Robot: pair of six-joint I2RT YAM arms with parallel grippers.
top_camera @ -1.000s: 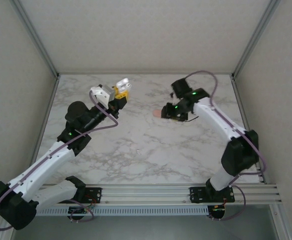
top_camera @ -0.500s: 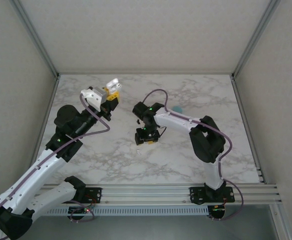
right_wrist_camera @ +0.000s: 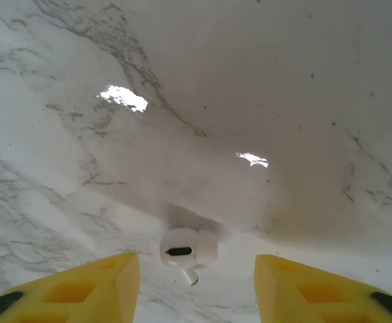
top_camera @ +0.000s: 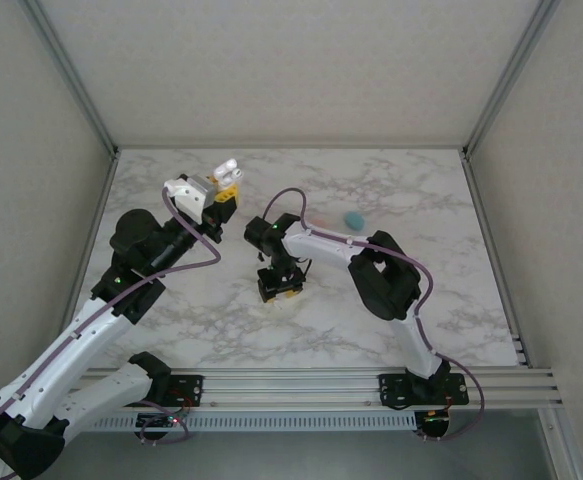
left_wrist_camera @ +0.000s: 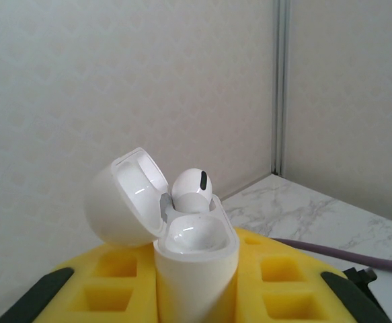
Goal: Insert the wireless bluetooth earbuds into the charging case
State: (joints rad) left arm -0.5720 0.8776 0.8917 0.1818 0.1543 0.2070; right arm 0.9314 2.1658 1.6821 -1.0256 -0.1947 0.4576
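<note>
The loose earbud (right_wrist_camera: 187, 250) lies on its side on the marble table (right_wrist_camera: 296, 94). It is white, with its dark vent facing up and its short stem pointing toward the wrist camera. The right gripper (right_wrist_camera: 196, 270) hangs right over it with its yellow fingers (right_wrist_camera: 81, 286) spread wide, one on each side. Bare marble shows in both gaps, so the jaws are released and touching nothing.

Here's the danger: that bud is small, rounded and glossy, and it sits on a slick top. If the jaws close off-centre, one pad arrives first, and I'd expect the bud to skid or spin out instead of being pinched. Come down too low and the tips scrape the marble. Stop too high and they shut on the rounded crown and squirt it away. Pinch it at a bad angle and the stem won't line up with its socket.

Over on the left, the left gripper (top_camera: 227, 192) is clenched on the charging case (left_wrist_camera: 196, 269), held upright above the table with its lid (left_wrist_camera: 122, 198) swung back. The seated earbud (left_wrist_camera: 192, 192) fills the rear socket as that wrist camera sees it, and the empty socket (left_wrist_camera: 196, 237) in front lies open. The lid stands close to that opening, so an approach from its side could knock it shut or twist the case in the fingers. A teal piece (top_camera: 354, 219) rests well apart from the action.
</note>
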